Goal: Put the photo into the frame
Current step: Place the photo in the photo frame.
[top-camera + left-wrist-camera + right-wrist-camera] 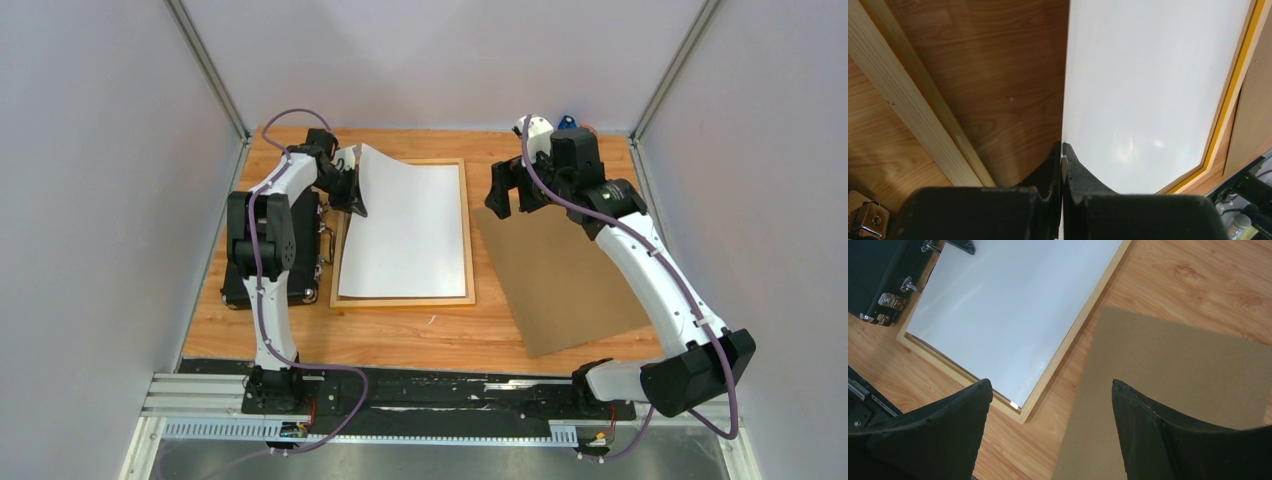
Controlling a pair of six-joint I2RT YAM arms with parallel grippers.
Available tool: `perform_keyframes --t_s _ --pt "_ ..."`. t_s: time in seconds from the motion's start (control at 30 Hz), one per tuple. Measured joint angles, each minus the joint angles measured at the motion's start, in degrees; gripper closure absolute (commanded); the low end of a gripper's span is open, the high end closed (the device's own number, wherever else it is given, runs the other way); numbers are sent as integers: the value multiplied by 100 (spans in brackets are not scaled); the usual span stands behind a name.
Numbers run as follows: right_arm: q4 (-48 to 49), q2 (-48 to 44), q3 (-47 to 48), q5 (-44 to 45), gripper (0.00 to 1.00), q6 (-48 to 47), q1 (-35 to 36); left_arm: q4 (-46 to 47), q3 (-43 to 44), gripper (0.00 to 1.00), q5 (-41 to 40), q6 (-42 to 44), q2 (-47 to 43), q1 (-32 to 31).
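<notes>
We're pinching the photo (405,230) by its left edge with the left gripper (352,195), jaws clamped on it, in the upper left of the overhead view. It's lying mostly inside the frame (405,301), long axes matching top to bottom, with only that held corner riding up, so the left arm's nearer for lowering it. The right gripper (515,190) is hanging wide open, empty, over the backing board (570,290).

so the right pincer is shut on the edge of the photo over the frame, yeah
Not the right one: the left pincer is shut on the edge of the photo over the frame, as the left wrist view shows. The right pincer is open, near the brown board.
</notes>
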Motion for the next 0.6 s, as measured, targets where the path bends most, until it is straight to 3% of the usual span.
perform_keyframes --t_s 0.6 --pt "7 -2 -2 -46 12 0 -39 566 -706 100 -39 -492 -275 2"
